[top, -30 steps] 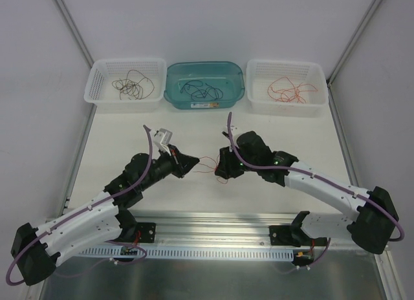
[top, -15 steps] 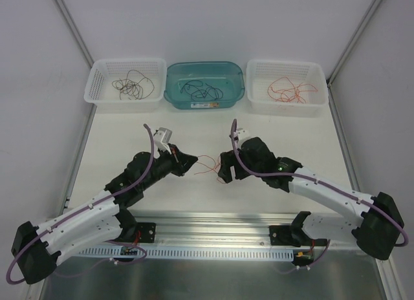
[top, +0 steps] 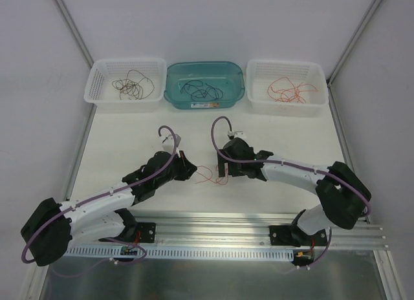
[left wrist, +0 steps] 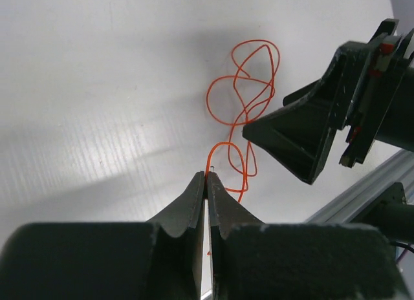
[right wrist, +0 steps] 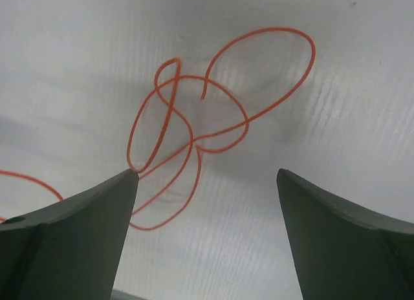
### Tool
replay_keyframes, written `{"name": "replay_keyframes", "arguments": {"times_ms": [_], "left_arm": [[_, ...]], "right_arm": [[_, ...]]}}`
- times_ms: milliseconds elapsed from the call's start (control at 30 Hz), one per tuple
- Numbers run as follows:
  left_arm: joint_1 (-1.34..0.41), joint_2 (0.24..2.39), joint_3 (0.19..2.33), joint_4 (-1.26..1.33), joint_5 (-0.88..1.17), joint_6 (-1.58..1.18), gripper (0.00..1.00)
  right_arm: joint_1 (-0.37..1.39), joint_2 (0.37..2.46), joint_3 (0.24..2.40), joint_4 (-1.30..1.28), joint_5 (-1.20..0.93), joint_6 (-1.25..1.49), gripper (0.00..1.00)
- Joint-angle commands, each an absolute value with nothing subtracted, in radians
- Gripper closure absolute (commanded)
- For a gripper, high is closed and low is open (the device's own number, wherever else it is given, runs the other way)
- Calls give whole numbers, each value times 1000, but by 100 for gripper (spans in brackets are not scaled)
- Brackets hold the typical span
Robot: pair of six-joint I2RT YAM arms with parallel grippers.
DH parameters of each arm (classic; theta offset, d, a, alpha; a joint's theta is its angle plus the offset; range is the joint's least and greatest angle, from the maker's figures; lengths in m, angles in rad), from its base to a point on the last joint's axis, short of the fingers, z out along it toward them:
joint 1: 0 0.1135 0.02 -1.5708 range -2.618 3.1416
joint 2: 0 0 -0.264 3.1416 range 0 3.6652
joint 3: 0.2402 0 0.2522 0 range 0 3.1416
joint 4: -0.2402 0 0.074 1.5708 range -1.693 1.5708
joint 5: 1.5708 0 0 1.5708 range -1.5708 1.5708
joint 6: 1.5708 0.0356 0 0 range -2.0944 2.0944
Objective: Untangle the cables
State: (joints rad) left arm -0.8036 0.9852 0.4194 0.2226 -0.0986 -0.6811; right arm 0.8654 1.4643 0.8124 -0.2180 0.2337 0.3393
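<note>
**Item:** orange cable (right wrist: 194, 139). Single hair-thin strand, glossy and springy, coiled on itself in several overlapping loops.

**Location:** on the table (top: 129, 138), near the middle, between the two grippers and well short of the far containers.

**Left gripper** (left wrist: 207, 179): fingers clenched, pinching one low loop of the orange cable at the very tips.

**Right gripper** (right wrist: 207, 174): fingers spread wide, grasping nothing. One tip touching or just beside a loop; cannot tell which.

**Progress, as judged:** mostly done.
- Already sorted along the far edge:
  - dark strands (top: 132, 85) in the left basket (top: 92, 80), white latticed plastic
  - black strands (top: 200, 91) in the teal tub (top: 169, 83), translucent and smooth-walled
  - red strands (top: 291, 91) in the right basket (top: 321, 83), white latticed plastic
- Left to do: loosen the self-crossed loops of this last strand, with no other colour seen wound into it. Then likely carry it to the right basket with its like.

**Materials:** table matte white, faintly ribbed. Finger pads (right wrist: 71, 229) dark, wedge-shaped, hard-looking plastic.
</note>
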Motion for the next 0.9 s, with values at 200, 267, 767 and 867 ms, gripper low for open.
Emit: {"name": "replay_keyframes", "arguments": {"times_ms": [200,267,767,867], "left_arm": [[-798,1054,384,259,-100,-726,100],[-798,1071,380,268,-92,-729,100],[-798,1026,400,244,-71,-700,70],[-798,993,428,213,-68,-670,53]], "right_arm": [[868,1675,979,-150,365,420,8],[871,1719,1005,-152,383,414,11],[876,1677,1006,-164,445,287,99],[874,1589,1011,-195,469,244,99]]}}
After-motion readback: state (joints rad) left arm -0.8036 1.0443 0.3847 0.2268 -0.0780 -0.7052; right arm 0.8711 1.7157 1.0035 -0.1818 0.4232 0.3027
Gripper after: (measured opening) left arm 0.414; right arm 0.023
